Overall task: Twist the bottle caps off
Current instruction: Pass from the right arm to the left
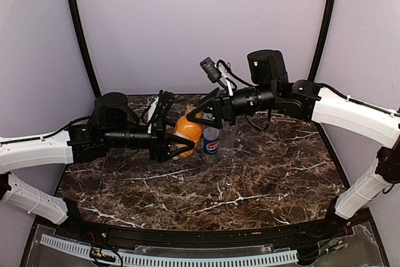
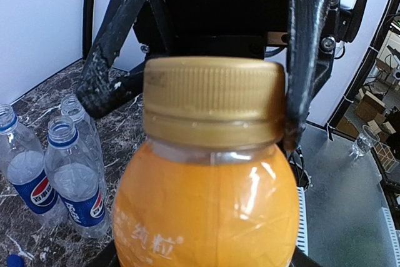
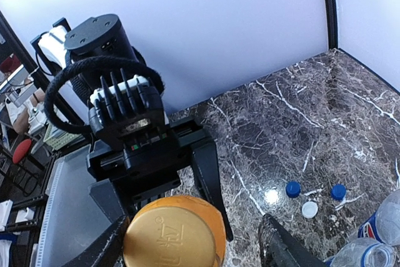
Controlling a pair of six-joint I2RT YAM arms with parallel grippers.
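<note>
A short orange bottle (image 1: 187,130) with a gold-orange cap (image 2: 212,95) is held above the table, tilted, by my left gripper (image 1: 178,142), which is shut on its body. One of its fingers (image 3: 209,176) shows beside the bottle. My right gripper (image 3: 187,236) straddles the cap (image 3: 174,232) with its jaws open. One finger (image 3: 100,248) lies against the cap's edge; the other finger (image 3: 278,248) stands well clear of it. In the left wrist view the right arm's fingers (image 2: 306,60) flank the cap.
Two Pepsi-labelled clear bottles (image 2: 28,173) (image 2: 75,186) and one more clear bottle (image 2: 78,110) stand with open necks beside the orange one; the Pepsi bottle (image 1: 211,142) is just right of it. Two blue caps (image 3: 292,188) (image 3: 338,191) and a white cap (image 3: 309,209) lie loose on the marble table (image 1: 250,186).
</note>
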